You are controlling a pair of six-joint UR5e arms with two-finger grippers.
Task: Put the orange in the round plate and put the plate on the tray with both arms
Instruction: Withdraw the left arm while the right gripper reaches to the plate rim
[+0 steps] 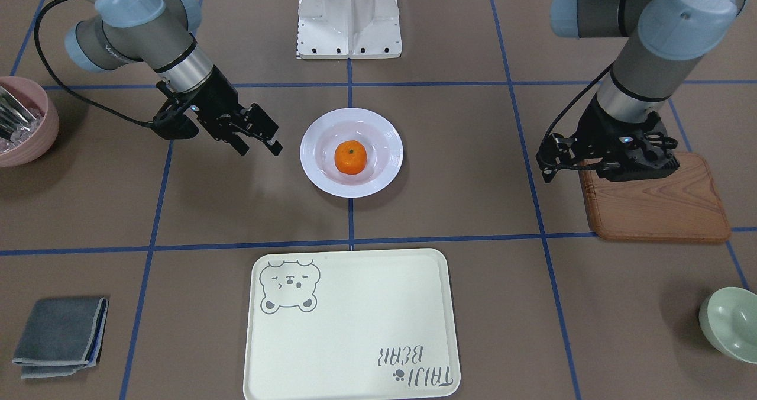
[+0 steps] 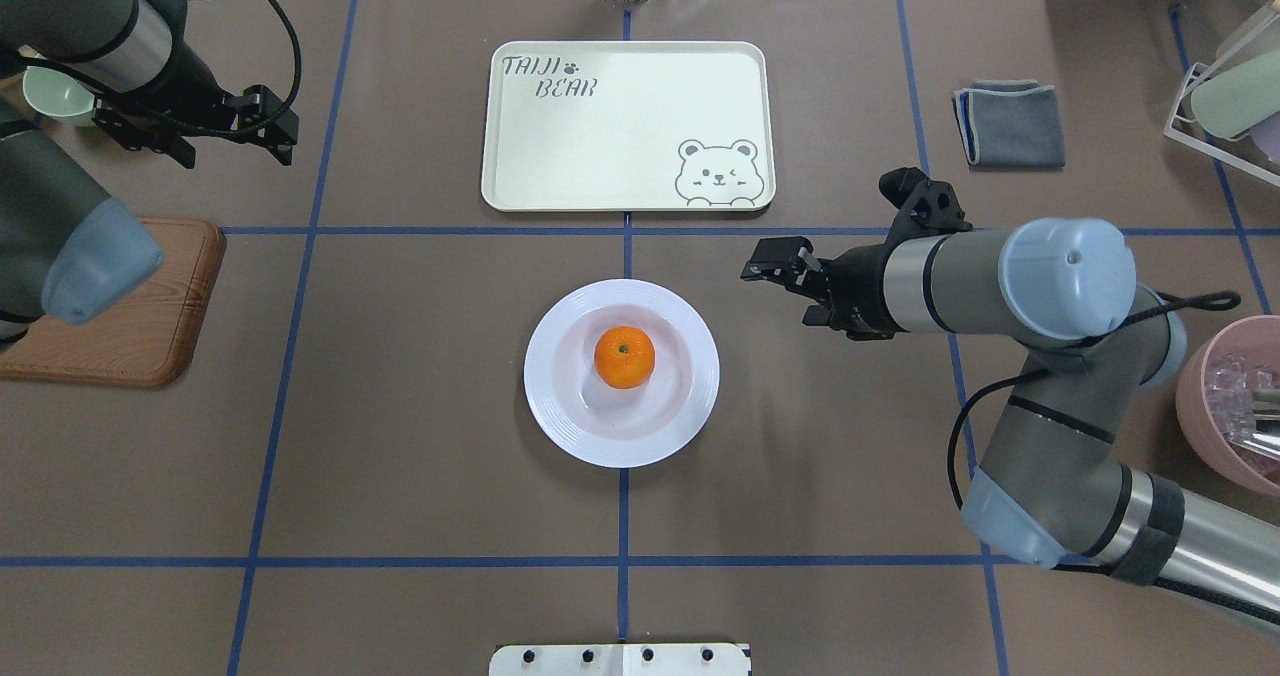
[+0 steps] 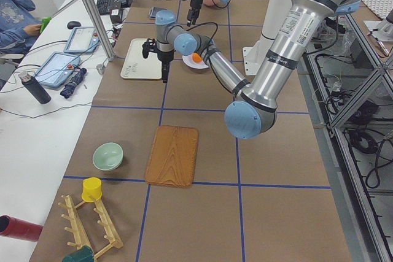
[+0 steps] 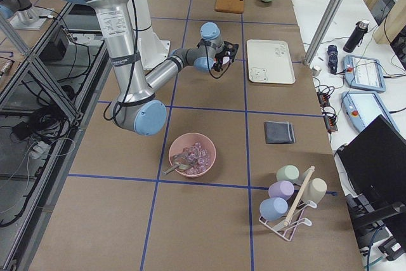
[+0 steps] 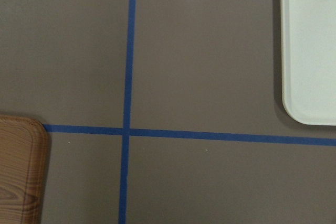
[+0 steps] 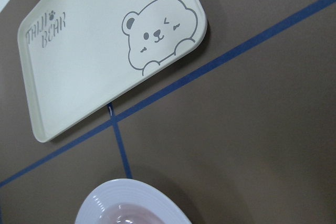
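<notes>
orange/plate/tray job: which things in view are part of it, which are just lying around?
Job: orange, sitting in the round plate; tray; left gripper; right gripper.
Lying about: wooden board; grey cloth; green bowl; pink bowl; cup rack.

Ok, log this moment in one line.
orange in round plate | plate off tray | right pincer open beside plate | left pincer away

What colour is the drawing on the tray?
Grey bear face on the cream tray, clearest in the right wrist view.
</notes>
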